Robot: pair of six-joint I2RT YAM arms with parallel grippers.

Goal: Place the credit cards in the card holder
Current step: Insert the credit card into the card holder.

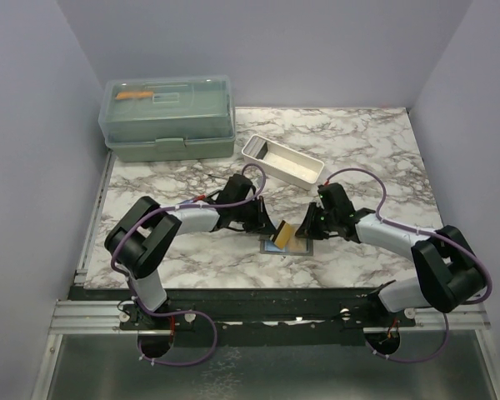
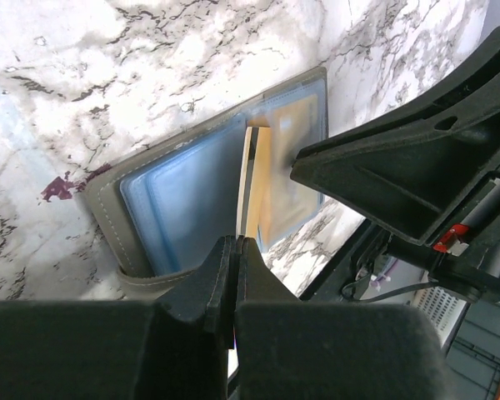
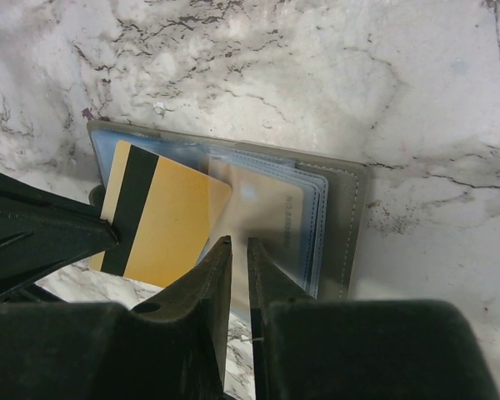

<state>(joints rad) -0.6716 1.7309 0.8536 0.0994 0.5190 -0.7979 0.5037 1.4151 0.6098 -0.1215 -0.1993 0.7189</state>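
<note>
Far back and left of the card holder [image 3: 347, 217], on the white, grey-veined marble desk [image 1: 367, 150]: a pale green box [image 1: 168, 117] of cloudy plastic, rectangular with rounded corners, lid down.

Just left of the card holder: the left tool [image 2: 234, 246], black and matte, clamped tight on a gold card [image 3: 171, 221]. The card thin, stiff and glossy, with a black stripe along one side, held tilted over the holder's left page.

The card holder itself lying open and flat near the front edge of the desk, between the two tools: grey-olive, with a stitched border and bluish see-through pockets. A tan card [image 3: 271, 208] inside one pocket on the right page.

Just right of the card holder: the right tool [image 3: 235, 250], fingers closed to a narrow slit, empty, just above the holder's right page.

Behind the card holder, slightly right: a long white tray [image 1: 282, 160], smooth-walled, set at an angle.
</note>
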